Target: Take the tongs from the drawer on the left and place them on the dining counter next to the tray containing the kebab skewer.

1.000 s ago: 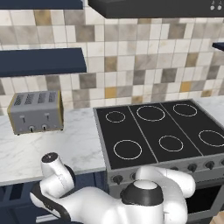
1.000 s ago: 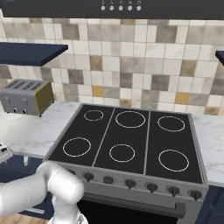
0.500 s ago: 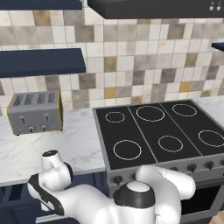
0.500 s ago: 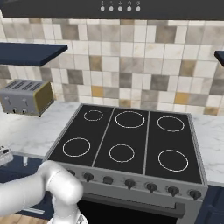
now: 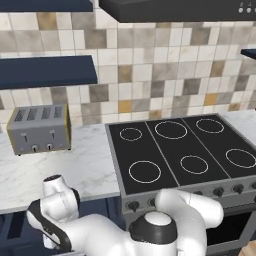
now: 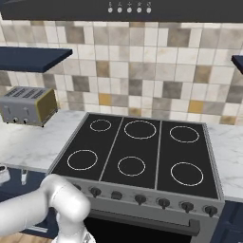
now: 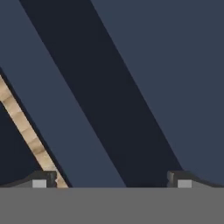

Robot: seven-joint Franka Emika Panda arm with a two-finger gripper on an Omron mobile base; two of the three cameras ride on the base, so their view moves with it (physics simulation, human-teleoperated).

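The arm reaches low beside the stove (image 5: 185,152), jaws spread and empty before navy cabinet fronts (image 7: 131,65); the tongs, presumably inside a shut drawer, look slim, stiff and slippery, best pinched mid-length across both arms

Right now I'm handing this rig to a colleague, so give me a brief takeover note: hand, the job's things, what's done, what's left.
Hand: open, nothing held, fingertips spread wide, facing navy cabinet fronts up close.
Arm: folded low, left of the stove, below the marble worktop with the toaster.
Tongs, tray, skewer, dining counter: cannot place from here.
Done: nothing visible.
Left: open the drawer, take the tongs, carry them to the dining counter beside the tray.
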